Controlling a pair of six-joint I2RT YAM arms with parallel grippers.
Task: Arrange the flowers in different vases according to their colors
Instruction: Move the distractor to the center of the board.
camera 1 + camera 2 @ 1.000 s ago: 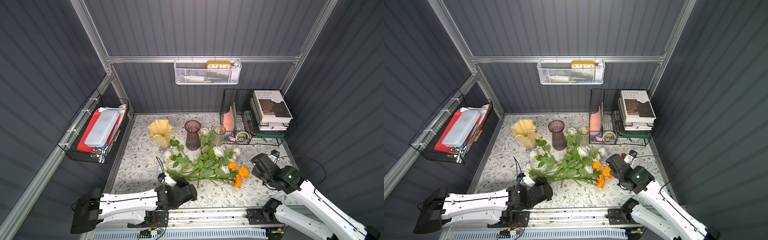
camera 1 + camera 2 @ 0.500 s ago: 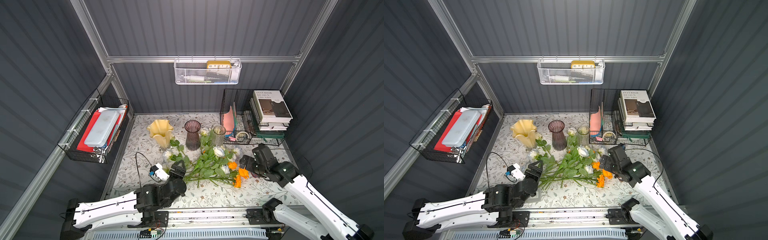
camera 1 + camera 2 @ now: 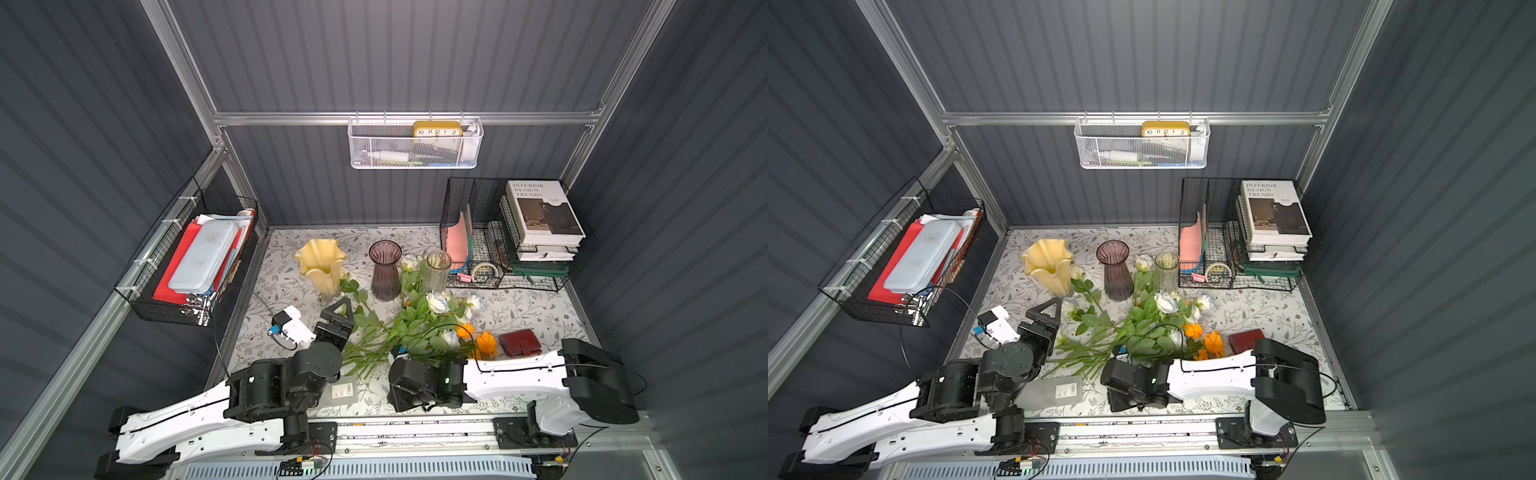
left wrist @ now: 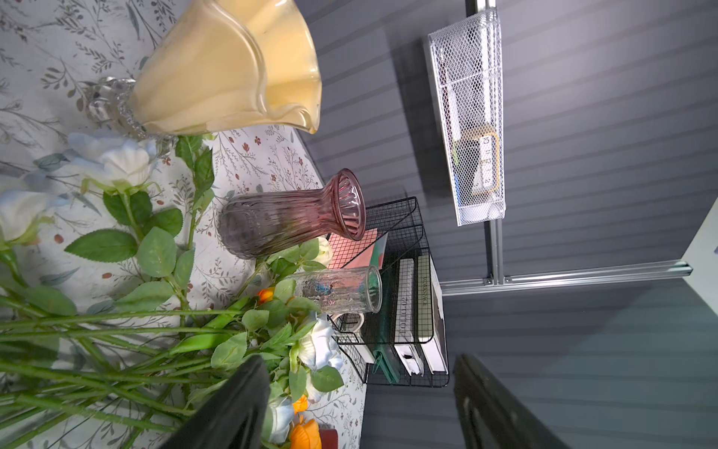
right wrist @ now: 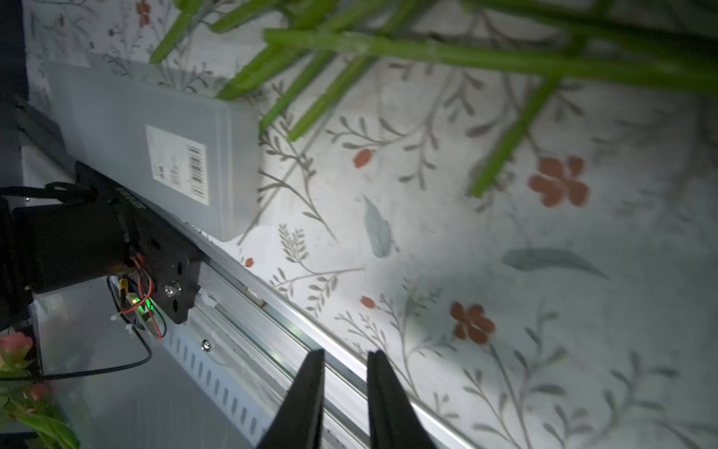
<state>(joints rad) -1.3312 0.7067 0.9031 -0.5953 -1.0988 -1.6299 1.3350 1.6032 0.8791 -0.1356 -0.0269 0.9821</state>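
Right wrist view: right gripper barely parted, empty; flowers apart.

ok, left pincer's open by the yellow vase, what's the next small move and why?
Probably lower the left pincer onto a single rose stem and close. Its jaws stand open and empty at the edge of the flowers, which lie heaped loose, and the yellow vase, purple vase and clear vase hold nothing.
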